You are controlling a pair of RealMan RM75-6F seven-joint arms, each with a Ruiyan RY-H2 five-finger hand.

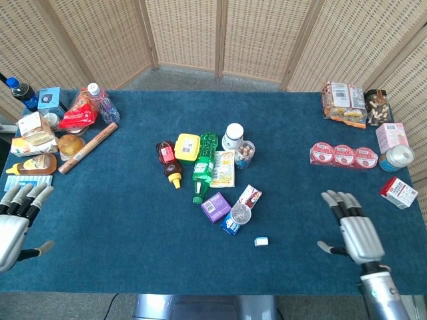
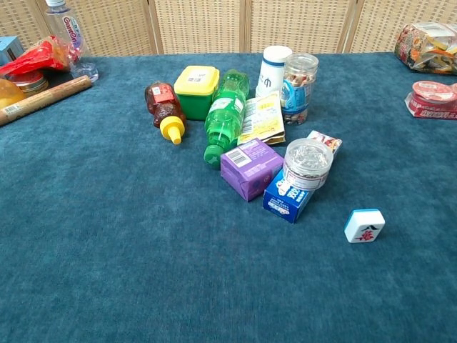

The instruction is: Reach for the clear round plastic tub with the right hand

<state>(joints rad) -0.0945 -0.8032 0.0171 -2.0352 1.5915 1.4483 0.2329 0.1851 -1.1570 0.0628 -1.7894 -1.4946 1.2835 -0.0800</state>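
The clear round plastic tub (image 1: 240,213) (image 2: 307,163) stands upright in the middle cluster, resting on top of a blue box (image 1: 231,224) (image 2: 288,197). My right hand (image 1: 353,227) hovers over the table's front right, fingers spread and empty, well to the right of the tub. At the front left edge my left hand (image 1: 15,217) is also spread and empty. Neither hand shows in the chest view.
Around the tub lie a purple box (image 2: 250,168), a green bottle (image 2: 224,116), a yellow tub (image 2: 196,91), a sauce bottle (image 2: 164,108), a clear jar (image 2: 299,78), a white bottle (image 2: 272,71) and a mahjong tile (image 2: 364,225). Snack packs (image 1: 343,155) sit far right, groceries (image 1: 60,127) far left.
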